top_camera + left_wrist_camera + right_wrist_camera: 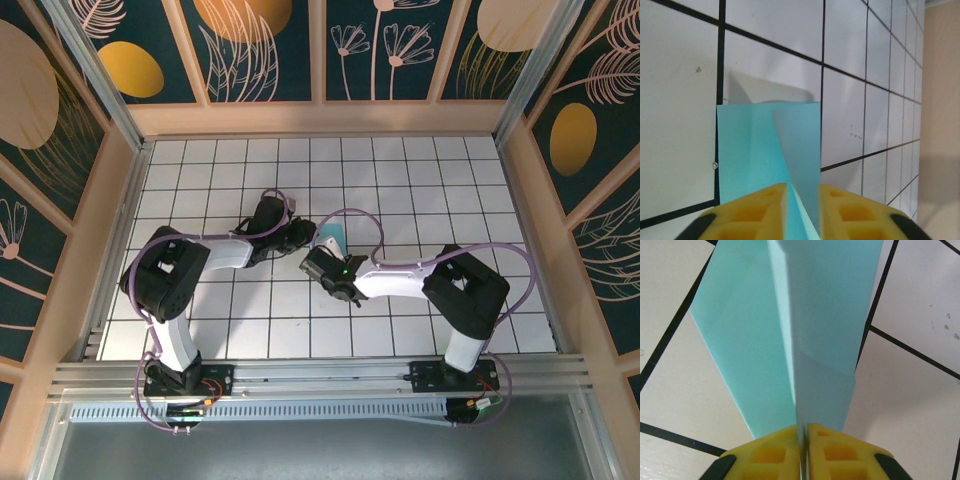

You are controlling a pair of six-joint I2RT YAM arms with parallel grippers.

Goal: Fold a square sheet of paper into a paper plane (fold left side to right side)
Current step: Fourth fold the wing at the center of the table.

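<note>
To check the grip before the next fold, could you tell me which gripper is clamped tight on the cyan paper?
The right gripper: its yellow fingers pinch the cyan paper with no gap. The left gripper holds its fingers apart around the paper.

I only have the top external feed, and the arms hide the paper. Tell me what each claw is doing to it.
Observer: In the right wrist view, the right claw is shut on an upright fold of the cyan paper.
Operator: Now the left one.
Observer: The left claw has its jaws apart; a raised flap passes through the gap, not pinched.
Operator: Describe the rest of the sheet.
Observer: One layer appears to lie flat on the white tiles, its far edge straight.
</note>
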